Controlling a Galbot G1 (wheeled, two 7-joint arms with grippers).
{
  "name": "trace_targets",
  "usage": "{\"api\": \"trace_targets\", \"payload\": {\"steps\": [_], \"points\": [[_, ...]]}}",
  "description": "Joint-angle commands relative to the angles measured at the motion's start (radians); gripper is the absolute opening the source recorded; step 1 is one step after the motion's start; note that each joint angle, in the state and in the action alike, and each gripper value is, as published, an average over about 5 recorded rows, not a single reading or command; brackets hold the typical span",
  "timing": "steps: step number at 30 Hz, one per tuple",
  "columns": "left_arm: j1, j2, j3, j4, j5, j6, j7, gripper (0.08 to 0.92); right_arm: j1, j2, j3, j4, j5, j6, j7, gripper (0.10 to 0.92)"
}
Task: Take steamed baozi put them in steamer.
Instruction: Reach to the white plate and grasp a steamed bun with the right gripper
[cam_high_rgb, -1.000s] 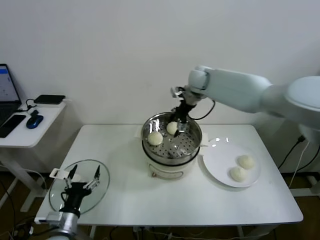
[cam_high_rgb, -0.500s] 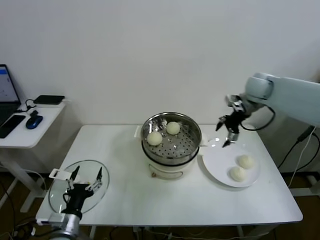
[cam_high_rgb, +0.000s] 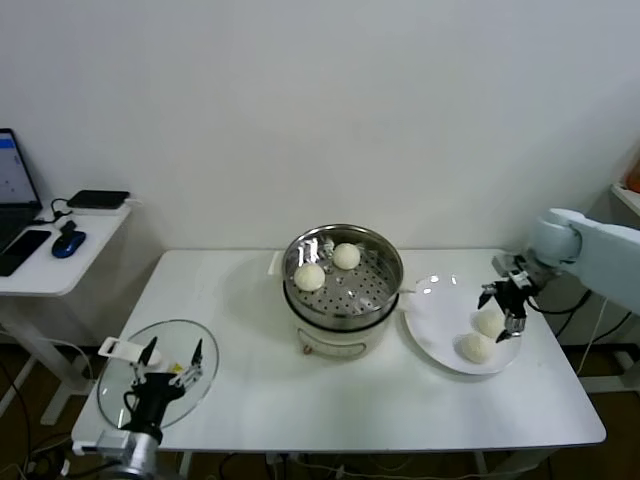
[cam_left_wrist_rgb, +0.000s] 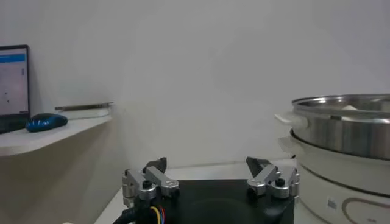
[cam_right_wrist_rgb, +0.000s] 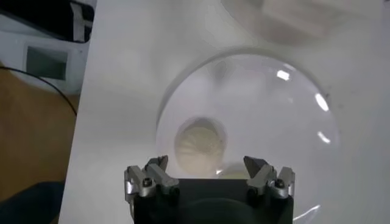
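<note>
The steamer (cam_high_rgb: 343, 290), a shiny perforated steel basket on a cream pot base, stands mid-table with two steamed baozi inside (cam_high_rgb: 310, 277) (cam_high_rgb: 346, 256). Two more baozi lie on the white plate (cam_high_rgb: 435, 312) to its right: one (cam_high_rgb: 476, 347) fully in sight, the other (cam_high_rgb: 489, 323) partly behind my right gripper (cam_high_rgb: 507, 304). That gripper hovers open just over the plate; in the right wrist view a baozi (cam_right_wrist_rgb: 200, 145) lies just beyond its empty fingertips (cam_right_wrist_rgb: 207, 163). My left gripper (cam_high_rgb: 172, 350) stays open and empty over the glass lid (cam_high_rgb: 205, 385).
A side table (cam_high_rgb: 60, 262) at the far left carries a laptop, a mouse and a phone. In the left wrist view the steamer (cam_left_wrist_rgb: 347, 125) stands off to one side of the left gripper (cam_left_wrist_rgb: 207, 164). Cables hang past the table's right edge.
My right arm has swung from over the steamer, where it left a baozi, out to the right and down over the plate. The left arm has barely moved.
</note>
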Motion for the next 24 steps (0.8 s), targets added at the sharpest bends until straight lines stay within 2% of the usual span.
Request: {"api": "trace_targets", "payload": {"steps": [1, 24], "points": [[0.002, -0.002, 0.001, 0.006, 0.004, -0.002, 0.0, 0.823, -0.2, -0.018, 0.152, -0.055, -0.143, 0.029, 0.006, 0.823], [0.002, 0.003, -0.002, 0.026, -0.001, -0.006, 0.001, 0.823, -0.264, 0.128, 0.211, -0.187, -0.147, 0.021, 0.03, 0.823]]}}
